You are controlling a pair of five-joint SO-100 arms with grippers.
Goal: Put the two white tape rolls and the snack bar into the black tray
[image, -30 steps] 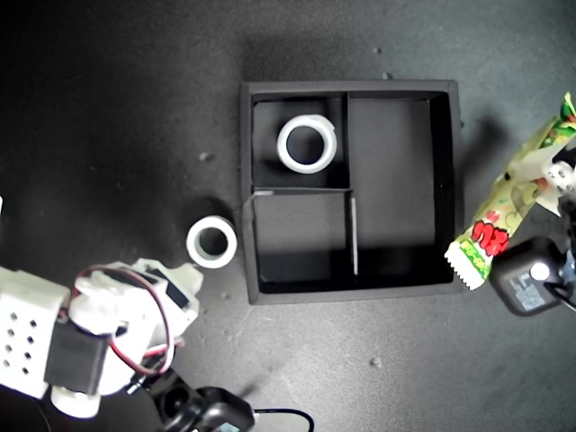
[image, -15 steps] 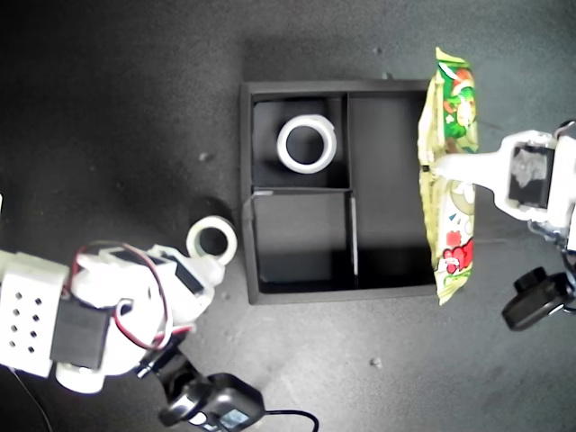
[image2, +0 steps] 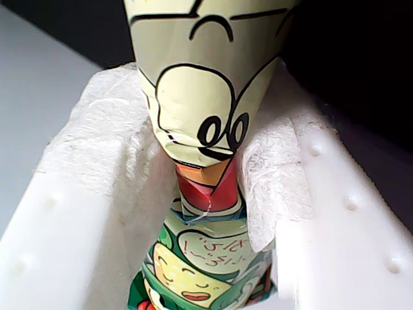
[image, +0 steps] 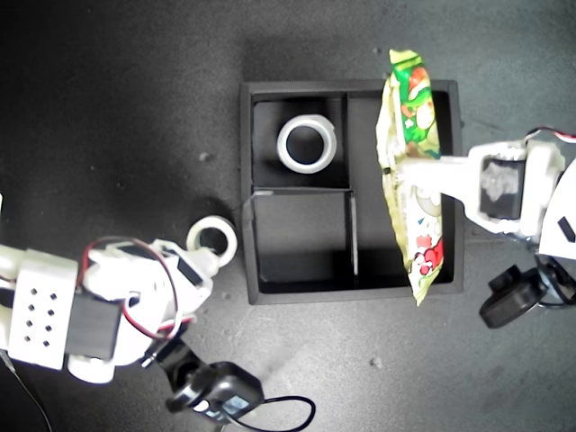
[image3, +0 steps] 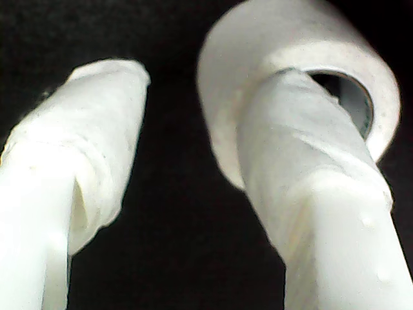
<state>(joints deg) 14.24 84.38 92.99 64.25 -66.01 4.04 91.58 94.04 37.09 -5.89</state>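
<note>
first gripper (image: 396, 168) pinches snack bar (image: 412, 193) mid-length, lengthwise over black tray (image: 247, 225) long compartment | second gripper (image: 209, 256) spread, 1 finger threading loose tape roll (image: 213, 236)

Long glossy green, white and red snack bar wrapper (image2: 206, 161): cartoon figures printed along it, with a small cream speech bubble of dark handwritten-style characters near one figure in the first wrist view, too small and curved to read; no other legible text anywhere.
</note>
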